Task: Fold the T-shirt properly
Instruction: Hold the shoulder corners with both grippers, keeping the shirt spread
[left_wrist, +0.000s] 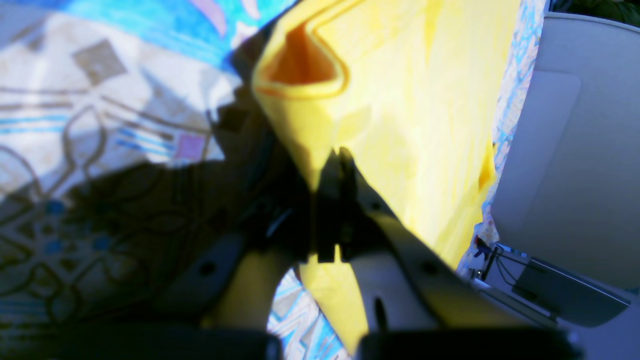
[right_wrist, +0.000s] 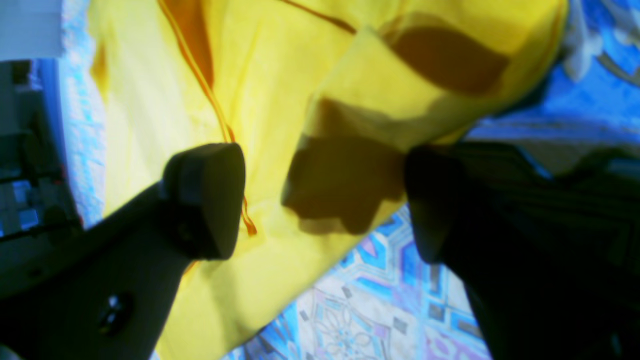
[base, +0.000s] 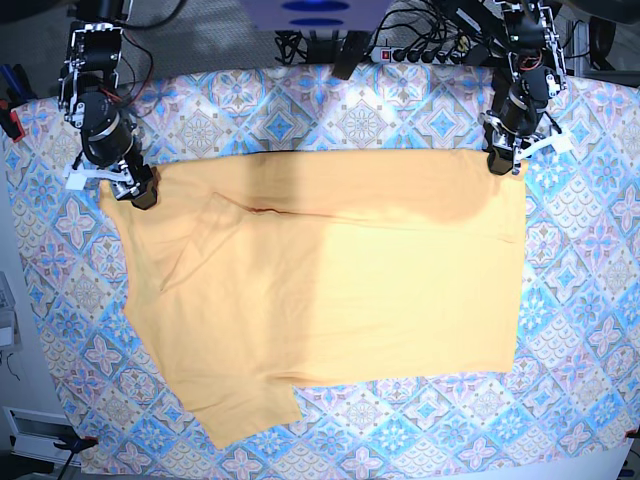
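The T-shirt (base: 330, 300) lies spread across the middle of the tabletop (base: 590, 200), on a blue-and-pink patterned tablecloth (base: 400, 125), its far part doubled over so that a straight folded edge runs left to right. One sleeve sticks out at the near left. The left tool (base: 503, 163), at the far right corner of the cloth, is clenched on the T-shirt's edge; yellow fabric is pinched between its closed fingers (left_wrist: 334, 200). The right tool (right_wrist: 325, 200), at the far left corner, is released, its fingers (right_wrist: 207, 197) spread wide just above a sleeve.
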